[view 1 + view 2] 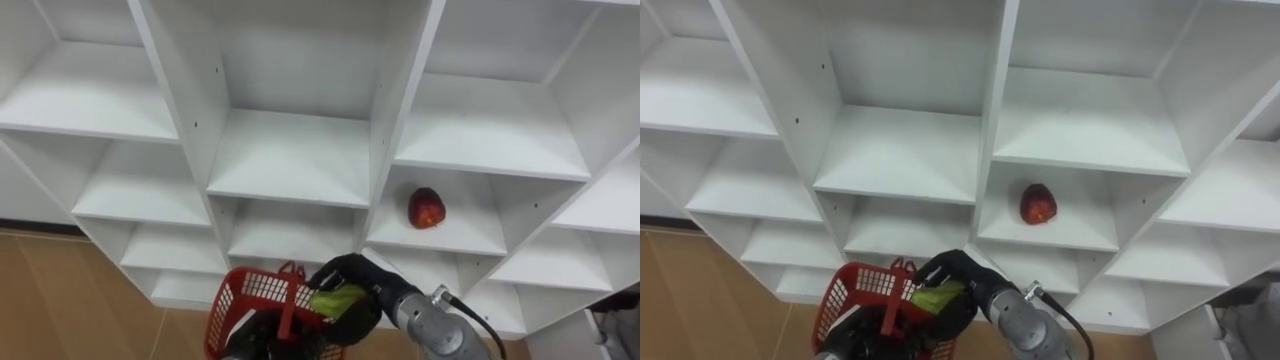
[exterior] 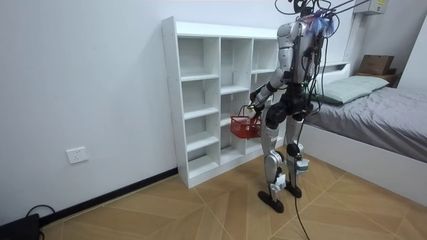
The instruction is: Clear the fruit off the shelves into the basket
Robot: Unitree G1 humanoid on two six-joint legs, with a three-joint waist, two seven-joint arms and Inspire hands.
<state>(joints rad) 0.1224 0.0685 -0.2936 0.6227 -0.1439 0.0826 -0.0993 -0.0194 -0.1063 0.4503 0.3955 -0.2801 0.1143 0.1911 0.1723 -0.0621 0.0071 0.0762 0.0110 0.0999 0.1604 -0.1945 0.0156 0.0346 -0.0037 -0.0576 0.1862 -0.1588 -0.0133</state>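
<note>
Currently: right hand (image 1: pixel 365 282) opening round green fruit (image 1: pixel 338 300) above red basket (image 1: pixel 248 292); left hand (image 1: pixel 262 342) curled round basket handle. Red apple (image 1: pixel 426 208) sits in closet (image 1: pixel 290 160), right compartment. Recommended: lower fruit inside the rim before fully opening fingers.

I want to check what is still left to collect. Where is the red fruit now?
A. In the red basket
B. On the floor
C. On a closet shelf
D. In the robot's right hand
C: the red fruit lies on a white shelf of the closet. The right hand is opening round a green fruit above the red basket.
</note>
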